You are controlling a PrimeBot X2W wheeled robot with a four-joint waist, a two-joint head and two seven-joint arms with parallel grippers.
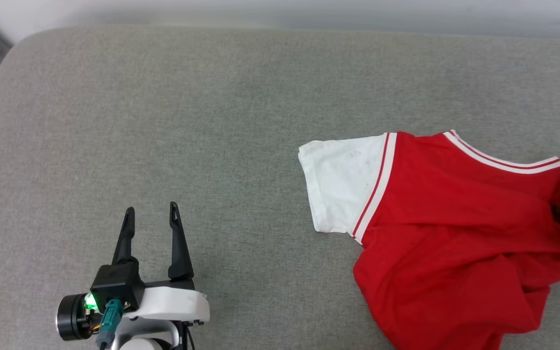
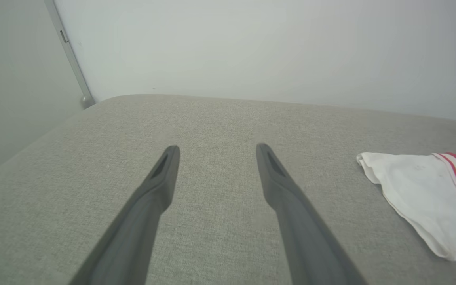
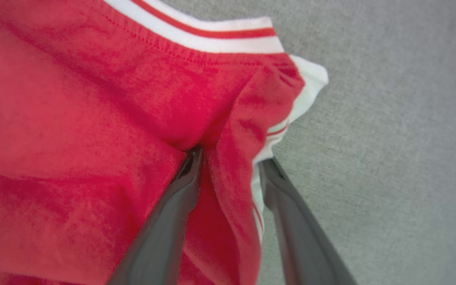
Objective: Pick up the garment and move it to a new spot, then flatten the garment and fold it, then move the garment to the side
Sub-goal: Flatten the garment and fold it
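We're watching the garment lying rumpled at about four o'clock on the grey cushion, its white sleeve pointing toward nine. We judge that flattening, folding and the move aside are all still waiting. The right gripper is standing with jaws apart around a raised ridge of red cloth, apparently not pinching it. The left gripper, at seven o'clock, is gaping wide and empty, well apart from the cloth, with nothing blocking it.
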